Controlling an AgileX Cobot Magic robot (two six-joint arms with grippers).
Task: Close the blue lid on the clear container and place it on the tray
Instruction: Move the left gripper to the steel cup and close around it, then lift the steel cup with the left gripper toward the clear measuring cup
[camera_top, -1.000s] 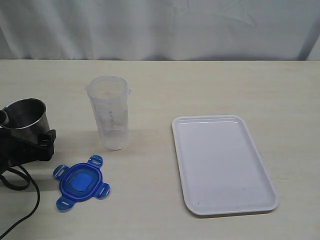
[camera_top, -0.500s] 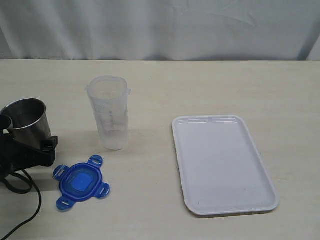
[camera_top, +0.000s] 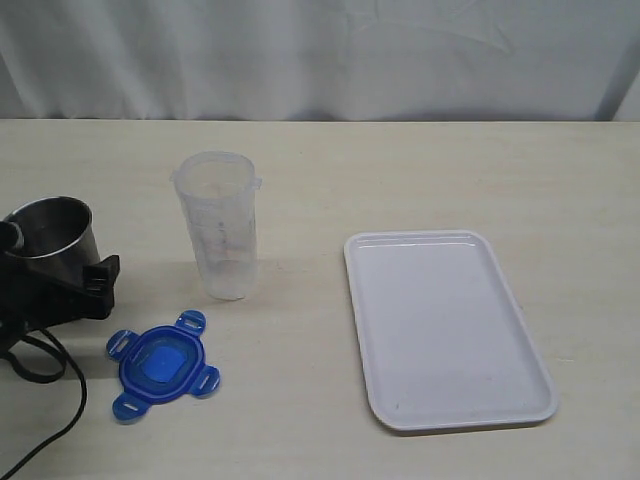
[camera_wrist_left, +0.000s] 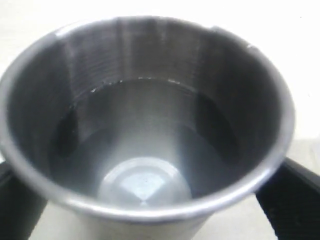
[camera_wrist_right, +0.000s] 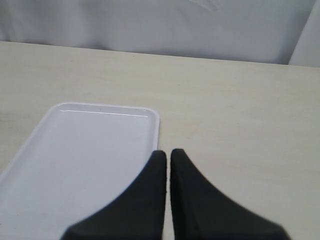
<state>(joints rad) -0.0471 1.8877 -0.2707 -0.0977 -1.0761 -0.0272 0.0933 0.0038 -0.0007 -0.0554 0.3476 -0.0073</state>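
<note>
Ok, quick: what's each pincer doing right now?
Left pincer: jaws wide around the round steel cup; grip cannot be told.
Right pincer: closed, holding nothing.

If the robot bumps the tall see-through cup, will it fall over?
Probably, yes. The clear container is tall and narrow, with a base smaller than its rim, so it likely tips easily. It looks empty and thin-walled, so probably light too.

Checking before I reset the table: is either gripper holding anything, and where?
The left gripper straddles the metal cup low on its wall; whether it clamps the cup cannot be told. The right gripper is shut on nothing.
</note>
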